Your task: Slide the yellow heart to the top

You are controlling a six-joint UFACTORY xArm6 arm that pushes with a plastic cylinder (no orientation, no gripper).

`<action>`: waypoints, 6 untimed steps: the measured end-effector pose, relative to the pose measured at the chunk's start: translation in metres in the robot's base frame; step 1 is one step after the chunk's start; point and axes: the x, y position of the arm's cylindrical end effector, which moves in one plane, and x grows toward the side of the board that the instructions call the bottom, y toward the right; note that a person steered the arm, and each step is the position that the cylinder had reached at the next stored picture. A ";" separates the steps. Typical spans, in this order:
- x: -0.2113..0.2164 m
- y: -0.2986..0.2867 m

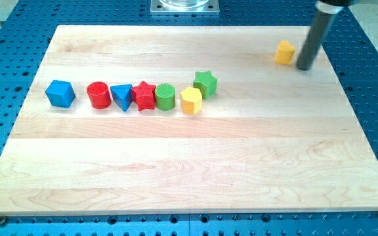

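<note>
The yellow heart (284, 52) lies near the view's top right of the wooden board (189, 164). My tip (304, 67) rests on the board just to the right of the heart and slightly below it, very close to it; I cannot tell if they touch. The dark rod rises from the tip to the view's top edge.
A row of blocks lies at the view's middle left: blue cube (60, 93), red cylinder (98, 95), blue triangle (121, 96), red star (144, 96), green cylinder (165, 97), yellow hexagon (191, 101), green star (205, 83). A metal mount (184, 6) sits at the top edge.
</note>
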 end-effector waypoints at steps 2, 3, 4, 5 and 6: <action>-0.039 -0.017; -0.043 -0.011; -0.039 -0.029; -0.055 0.000; -0.001 -0.012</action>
